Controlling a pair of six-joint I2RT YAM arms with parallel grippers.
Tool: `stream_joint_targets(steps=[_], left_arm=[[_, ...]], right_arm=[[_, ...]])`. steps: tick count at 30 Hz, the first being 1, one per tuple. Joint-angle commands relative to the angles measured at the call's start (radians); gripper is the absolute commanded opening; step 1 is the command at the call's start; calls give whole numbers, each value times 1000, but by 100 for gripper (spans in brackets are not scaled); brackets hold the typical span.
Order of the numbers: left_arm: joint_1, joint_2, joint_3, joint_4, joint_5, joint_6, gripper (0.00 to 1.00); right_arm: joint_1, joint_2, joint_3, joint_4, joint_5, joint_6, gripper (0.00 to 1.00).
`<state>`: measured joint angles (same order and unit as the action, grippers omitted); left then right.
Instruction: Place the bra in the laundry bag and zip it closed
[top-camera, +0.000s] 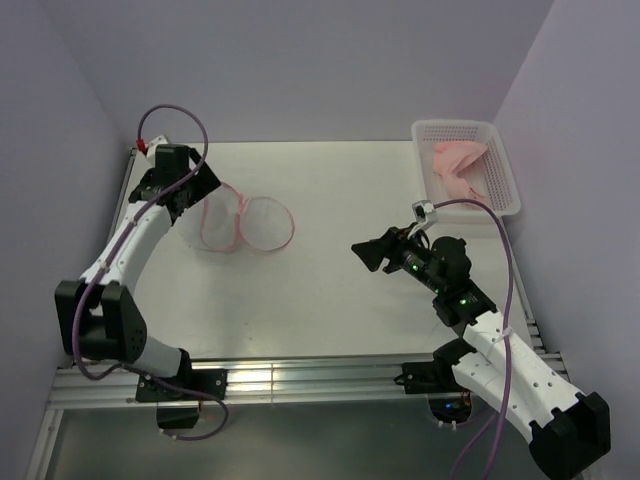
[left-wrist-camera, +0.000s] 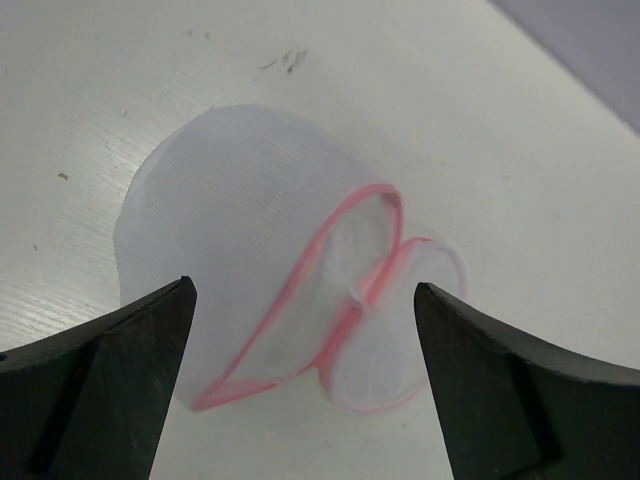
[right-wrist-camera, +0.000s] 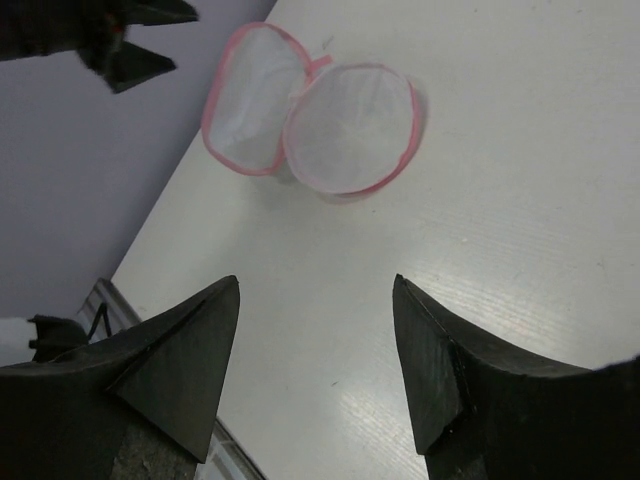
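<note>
1. The left pincer (top-camera: 192, 203) hangs at the far left of the surface (top-camera: 330, 300), at about 10 o'clock from its middle. From above its fingertips are hard to make out under the wrist body. In its own wrist view the pincer (left-wrist-camera: 302, 288) is spread wide and has hold of nothing. Only the inner edges of its two black fingers (left-wrist-camera: 130, 360) show, and the rest is cut off by the frame.
2. There is one laundry bag (top-camera: 248, 222), lying on the surface just at 3 o'clock of the left pincer. It lies open as two round, pink-rimmed mesh halves joined at one side. In the left wrist view the bag (left-wrist-camera: 230, 200) lies between the two fingers and below them, and touches neither. Its zipper is too small to tell.
3. The right pincer (top-camera: 365, 250) hovers right of centre, pointing towards 9 o'clock. In its own view the pincer (right-wrist-camera: 315, 285) is well open and empty, and the bag (right-wrist-camera: 330, 125) is well apart at 12 o'clock.
4. There is one white basket (top-camera: 508, 185) in the corner at 2 o'clock. The one bra (top-camera: 458, 160) lies inside it as crumpled pink cloth. Its cups and straps cannot be told apart.
</note>
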<state>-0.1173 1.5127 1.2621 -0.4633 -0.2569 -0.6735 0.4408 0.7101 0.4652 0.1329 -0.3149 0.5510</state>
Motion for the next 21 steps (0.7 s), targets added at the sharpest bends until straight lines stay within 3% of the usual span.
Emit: stream_joint_targets(steps=[1, 3, 7, 8, 14, 18, 21], left_arm=[[-15, -217, -26, 77, 45, 48, 98], [-33, -297, -76, 98, 94, 77, 98], [-82, -524, -235, 182, 341, 107, 99], [-103, -557, -307, 204, 445, 106, 99], [-140, -756, -482, 261, 669, 120, 99], [-145, -825, -553, 261, 815, 155, 99], [-150, -861, -546, 215, 820, 193, 99]], right_arm=[[6, -6, 52, 4, 103, -3, 69], [6, 6, 59, -4, 182, 9, 62], [4, 61, 110, -19, 356, 27, 41], [4, 78, 127, -18, 384, 26, 41], [-68, 345, 340, -38, 696, -52, 38], [-241, 596, 495, -58, 705, -91, 40], [-325, 729, 621, -93, 749, -172, 42]])
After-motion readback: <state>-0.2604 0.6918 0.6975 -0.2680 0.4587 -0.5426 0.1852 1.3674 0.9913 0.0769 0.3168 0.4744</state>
